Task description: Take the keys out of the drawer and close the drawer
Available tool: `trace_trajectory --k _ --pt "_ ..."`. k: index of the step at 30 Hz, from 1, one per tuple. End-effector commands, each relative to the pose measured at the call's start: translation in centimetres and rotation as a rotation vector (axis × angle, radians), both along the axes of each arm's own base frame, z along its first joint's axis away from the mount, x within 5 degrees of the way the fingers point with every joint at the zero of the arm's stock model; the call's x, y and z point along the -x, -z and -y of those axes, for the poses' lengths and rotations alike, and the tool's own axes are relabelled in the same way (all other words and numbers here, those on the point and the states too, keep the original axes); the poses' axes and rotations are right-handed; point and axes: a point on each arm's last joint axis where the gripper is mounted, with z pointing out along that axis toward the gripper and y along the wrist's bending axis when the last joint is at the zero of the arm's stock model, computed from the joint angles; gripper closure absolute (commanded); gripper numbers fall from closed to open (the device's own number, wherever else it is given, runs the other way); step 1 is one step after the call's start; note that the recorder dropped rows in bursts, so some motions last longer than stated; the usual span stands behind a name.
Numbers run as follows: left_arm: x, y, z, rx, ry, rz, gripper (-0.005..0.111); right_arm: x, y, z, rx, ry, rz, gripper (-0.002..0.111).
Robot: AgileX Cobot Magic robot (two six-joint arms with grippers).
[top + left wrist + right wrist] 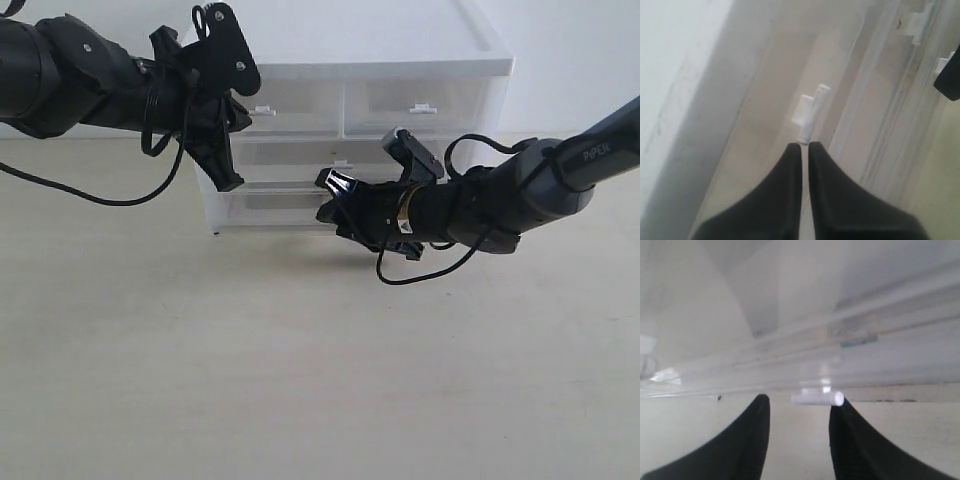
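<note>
The drawer (268, 206), the cabinet's lowest tier, sits flush with the cabinet front. Its white tab handle (817, 398) lies between the fingertips of my open right gripper (799, 402), touching one fingertip. In the exterior view the right gripper (332, 198) hovers in front of the drawer's middle and covers the handle. My left gripper (226, 178) hangs at the cabinet's left front, fingers slanting toward it. In its wrist view the left gripper (805, 145) is shut on nothing, with another drawer's tab handle (811, 112) just past its tips. The keys are hidden.
The white cabinet (370, 45) stands at the back of the pale table (300, 380), with a wide middle drawer (300, 152) and two half-width drawers (420, 100) above it. Loose black cables (110, 195) hang from both arms.
</note>
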Motion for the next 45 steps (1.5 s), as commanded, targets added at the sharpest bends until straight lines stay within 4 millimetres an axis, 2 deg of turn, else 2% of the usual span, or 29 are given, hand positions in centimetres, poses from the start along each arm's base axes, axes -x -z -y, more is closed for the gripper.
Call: trace_trajectory --k 1,27,30,35,45 --pt "-1.6 -1.4 -1.3 -0.002 -0.130 0.162 0.103 -1.3 -1.0 1.0 -0.043 0.113 0.011 0.074" --pt "-1.6 -1.4 -1.3 -0.002 -0.130 0.162 0.103 -1.8 -1.2 1.3 -0.076 0.202 0.027 0.075" --pt "-1.6 -1.4 -1.3 -0.002 -0.130 0.162 0.103 -1.6 -1.2 0.9 -0.071 0.190 0.028 0.084" --pt "-1.6 -1.4 -1.3 -0.002 -0.130 0.162 0.103 -1.3 -1.2 0.3 -0.059 0.169 0.033 0.107" --pt "-1.6 -1.4 -1.3 -0.002 -0.130 0.162 0.103 -0.8 -1.2 -0.7 -0.050 0.132 0.038 0.108"
